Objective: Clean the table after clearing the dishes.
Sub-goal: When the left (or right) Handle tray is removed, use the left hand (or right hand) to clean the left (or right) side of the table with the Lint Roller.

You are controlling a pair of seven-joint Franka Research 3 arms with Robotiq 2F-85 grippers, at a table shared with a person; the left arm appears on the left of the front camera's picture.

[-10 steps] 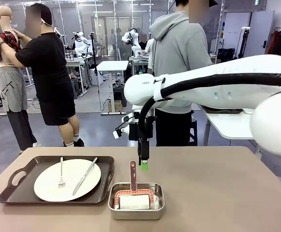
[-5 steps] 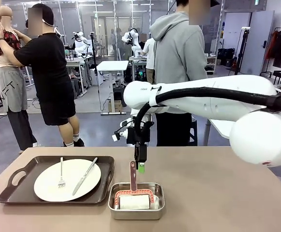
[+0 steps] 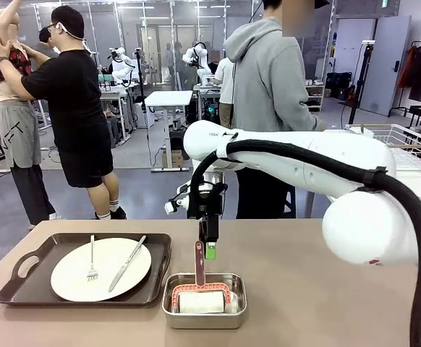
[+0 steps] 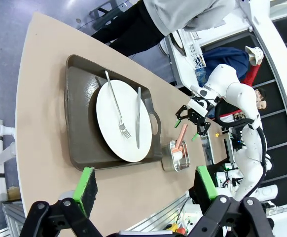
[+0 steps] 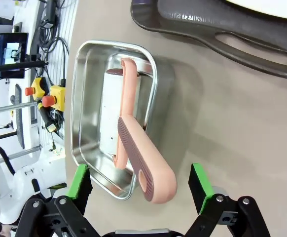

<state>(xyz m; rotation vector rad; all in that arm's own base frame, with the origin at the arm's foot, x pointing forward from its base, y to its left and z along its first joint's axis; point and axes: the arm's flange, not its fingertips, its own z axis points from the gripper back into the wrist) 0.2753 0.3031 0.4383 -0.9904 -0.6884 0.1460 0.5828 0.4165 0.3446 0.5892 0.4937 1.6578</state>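
One of the dishes, a white plate [image 3: 73, 278] with a fork [image 3: 92, 262] and a knife [image 3: 127, 264], lies on a dark brown tray [image 3: 160, 246] at the left of the brownish table [image 3: 326, 289]. In the left wrist view the plate [image 4: 109, 123] sits on its tray [image 4: 77, 123] far below my open left gripper [image 4: 146, 185]. My right gripper [image 3: 210, 251] hangs over a steel pan [image 3: 203, 318]. From the pan a pink-handled roller [image 3: 200, 264] sticks up. In the right wrist view my right gripper [image 5: 139, 181] is open, its green pads on either side of the roller's handle [image 5: 138, 148], apart from it.
A person in a grey hoodie [image 3: 268, 79] stands at the table's far edge. The tray's handle [image 5: 252, 42] lies close to the pan [image 5: 77, 123]. Bare tabletop [image 3: 341, 275] stretches to the right of the pan. My right arm [image 3: 304, 159] spans the table's right half.
My right gripper has shifted slightly left and down, closer over the roller's handle. The plate, tray and pan have not moved.
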